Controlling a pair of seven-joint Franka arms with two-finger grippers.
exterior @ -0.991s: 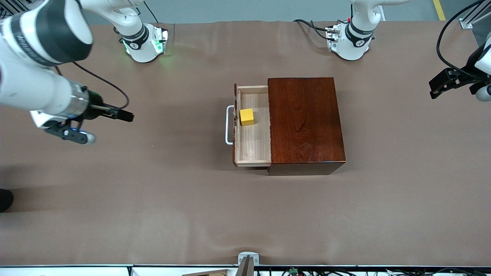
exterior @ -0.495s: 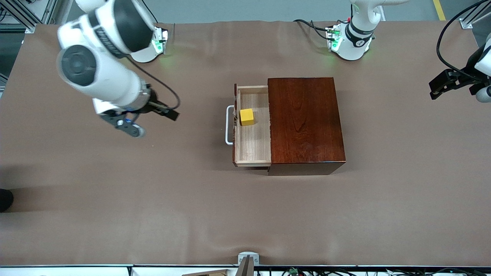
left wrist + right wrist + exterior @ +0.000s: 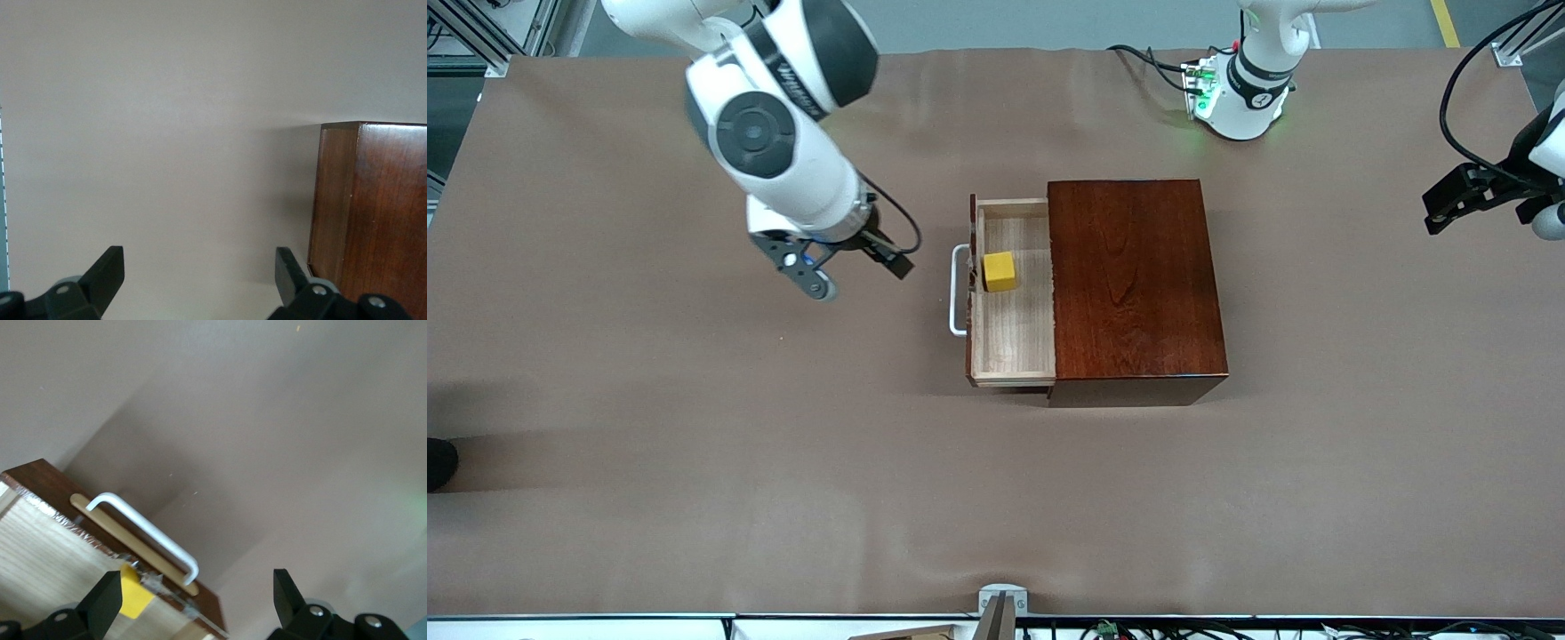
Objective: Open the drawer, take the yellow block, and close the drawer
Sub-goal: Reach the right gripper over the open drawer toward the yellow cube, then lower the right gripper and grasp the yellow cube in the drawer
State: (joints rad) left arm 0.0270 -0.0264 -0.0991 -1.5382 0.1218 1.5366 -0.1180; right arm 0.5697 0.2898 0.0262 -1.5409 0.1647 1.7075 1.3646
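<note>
The drawer (image 3: 1014,333) of the dark reddish-brown wooden box (image 3: 1134,284) stands pulled out toward the right arm's end of the table, its white handle (image 3: 959,291) outermost. The yellow block (image 3: 1000,271) sits inside on the pale wood floor, close to the drawer front. My right gripper (image 3: 860,276) is open and empty, over the table just off the handle. The right wrist view shows the handle (image 3: 143,533), the block (image 3: 135,595) and the gripper (image 3: 197,600). My left gripper (image 3: 1485,213) waits open at the left arm's end, also seen in its wrist view (image 3: 198,280).
Brown cloth (image 3: 694,462) covers the whole table. The left wrist view shows the box's side (image 3: 373,220) with bare cloth beside it. Cables lie by the left arm's base (image 3: 1240,98).
My right arm has swung in from the right arm's end of the table to just beside the drawer handle. The drawer, block and left arm have not moved.
</note>
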